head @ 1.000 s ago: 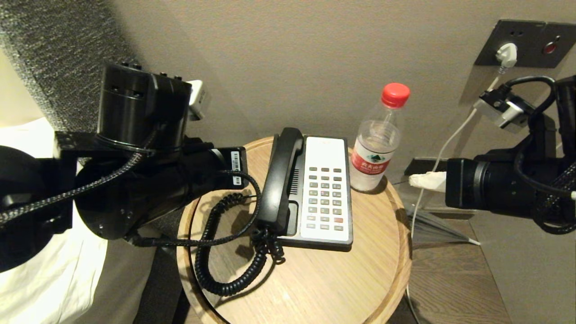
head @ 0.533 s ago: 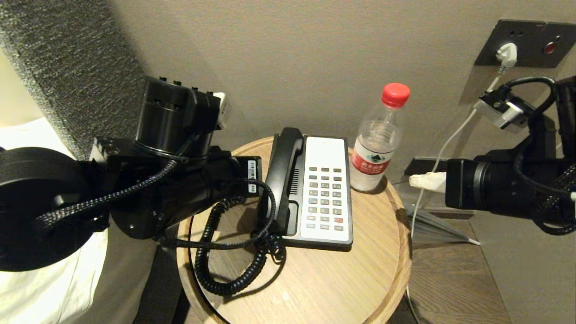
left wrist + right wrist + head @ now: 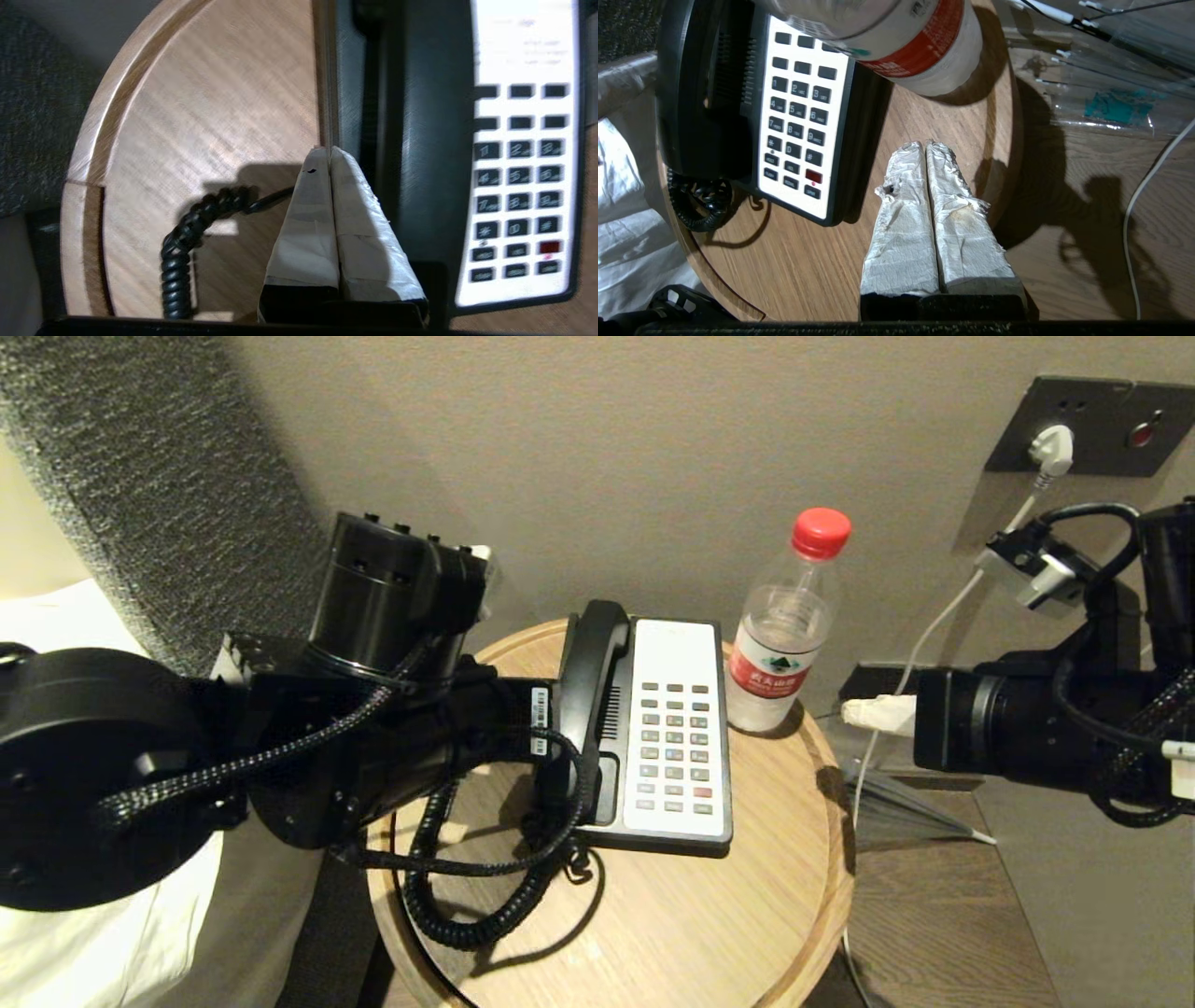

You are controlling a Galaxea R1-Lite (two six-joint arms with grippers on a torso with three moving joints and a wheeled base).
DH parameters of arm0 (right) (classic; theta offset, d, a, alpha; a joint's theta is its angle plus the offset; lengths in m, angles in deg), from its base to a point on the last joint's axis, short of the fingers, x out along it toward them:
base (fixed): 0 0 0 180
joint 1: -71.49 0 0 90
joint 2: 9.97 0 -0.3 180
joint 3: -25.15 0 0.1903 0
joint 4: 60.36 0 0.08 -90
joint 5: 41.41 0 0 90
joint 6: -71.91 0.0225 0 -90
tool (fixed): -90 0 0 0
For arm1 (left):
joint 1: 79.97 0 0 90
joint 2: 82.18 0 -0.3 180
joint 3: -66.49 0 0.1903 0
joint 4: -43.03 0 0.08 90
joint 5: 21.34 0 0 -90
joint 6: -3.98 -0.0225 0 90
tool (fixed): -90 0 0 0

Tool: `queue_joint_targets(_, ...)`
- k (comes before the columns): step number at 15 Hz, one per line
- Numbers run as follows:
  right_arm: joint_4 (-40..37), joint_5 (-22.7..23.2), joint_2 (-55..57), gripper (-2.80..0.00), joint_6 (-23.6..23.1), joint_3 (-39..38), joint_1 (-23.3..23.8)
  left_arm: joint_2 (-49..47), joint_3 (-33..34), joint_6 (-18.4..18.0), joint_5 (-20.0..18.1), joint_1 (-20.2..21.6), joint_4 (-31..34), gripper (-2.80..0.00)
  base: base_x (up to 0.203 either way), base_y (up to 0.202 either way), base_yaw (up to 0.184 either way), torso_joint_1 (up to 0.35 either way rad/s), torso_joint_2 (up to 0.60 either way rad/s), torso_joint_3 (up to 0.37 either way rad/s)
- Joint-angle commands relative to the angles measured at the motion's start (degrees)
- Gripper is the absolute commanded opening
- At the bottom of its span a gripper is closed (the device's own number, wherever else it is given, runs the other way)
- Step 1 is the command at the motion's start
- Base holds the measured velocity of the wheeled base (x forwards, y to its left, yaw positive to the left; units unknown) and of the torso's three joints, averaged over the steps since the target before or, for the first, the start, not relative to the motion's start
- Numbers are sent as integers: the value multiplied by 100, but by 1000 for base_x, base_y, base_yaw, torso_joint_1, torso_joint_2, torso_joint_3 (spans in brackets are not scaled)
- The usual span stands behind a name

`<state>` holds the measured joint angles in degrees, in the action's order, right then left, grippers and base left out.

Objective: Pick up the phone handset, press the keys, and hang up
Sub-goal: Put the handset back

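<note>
Round table (image 3: 672, 933) mid-frame, phone base (image 3: 677, 747) on it w/ phone handset (image 3: 588, 700) cradled at base's left. Handset: rigid, glossy, prob light & slippery; grab slim mid-section. Left gripper (image 3: 331, 156) pinched shut, empty, beside handset; right gripper (image 3: 927, 149) shut, empty, frame right.

Dim warm light; hard shadows; left wrist view blurred.

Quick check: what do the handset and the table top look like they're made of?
Phone handset: looks like glossy black moulded plastic, with soft highlights along its back. Round table: light wood or wood-look veneer, matte, with visible straight grain and a raised rim.
</note>
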<state>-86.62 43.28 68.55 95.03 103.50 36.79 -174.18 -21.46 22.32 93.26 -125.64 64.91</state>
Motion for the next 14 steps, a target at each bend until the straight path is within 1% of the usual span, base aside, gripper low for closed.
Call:
queue_joint_targets(1, 42, -5, 41, -280, 17, -31, -2, -117, -114, 26, 19, -39, -9, -280, 0, 0, 0, 0, 0, 0)
queue_joint_targets(5, 140, -5, 41, -280, 17, -152, -2, -209, -212, 53, 19, -74, -9, -280, 0, 0, 0, 0, 0, 0)
queue_joint_targets(7, 140, -5, 37, -280, 17, -181, -2, -273, -263, 182, 10, -100, -9, -280, 0, 0, 0, 0, 0, 0)
queue_joint_targets(14, 152, -5, 41, -280, 17, -244, -2, -338, -381, 240, 18, -153, 105, -280, 0, 0, 0, 0, 0, 0)
